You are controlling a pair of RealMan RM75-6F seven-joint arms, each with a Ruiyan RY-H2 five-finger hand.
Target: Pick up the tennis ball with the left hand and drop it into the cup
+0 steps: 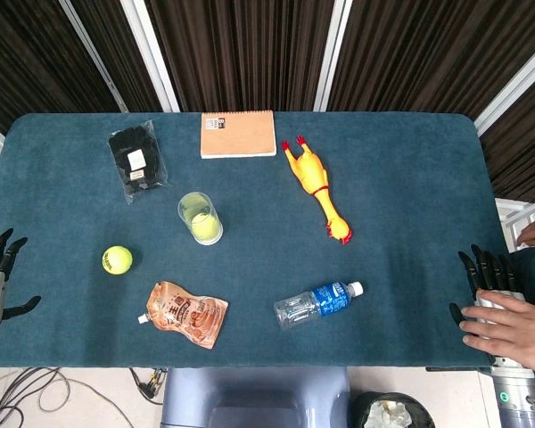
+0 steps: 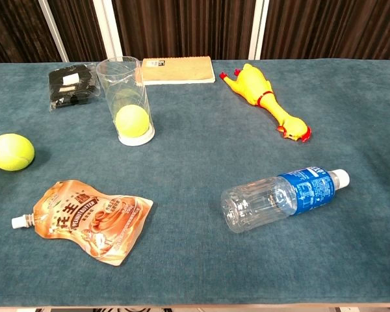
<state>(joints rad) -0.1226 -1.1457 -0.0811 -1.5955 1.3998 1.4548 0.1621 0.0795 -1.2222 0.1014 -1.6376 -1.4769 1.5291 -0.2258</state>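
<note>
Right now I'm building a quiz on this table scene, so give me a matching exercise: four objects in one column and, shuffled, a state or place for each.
Things:
1. clear cup
2. water bottle
3. loose tennis ball
4. rubber chicken

States or places:
A. lying on its side, white cap on
B. standing upright with a tennis ball inside
C. on the cloth left of the cup, nothing touching it
D. lying right of the notebook

Pairs: 1-B, 2-A, 3-C, 4-D

A teal-covered table point(image 1: 410, 178) stands before dark slatted wall panels point(image 1: 241, 53) (white strips point(image 1: 152, 45) dividing them).
</note>
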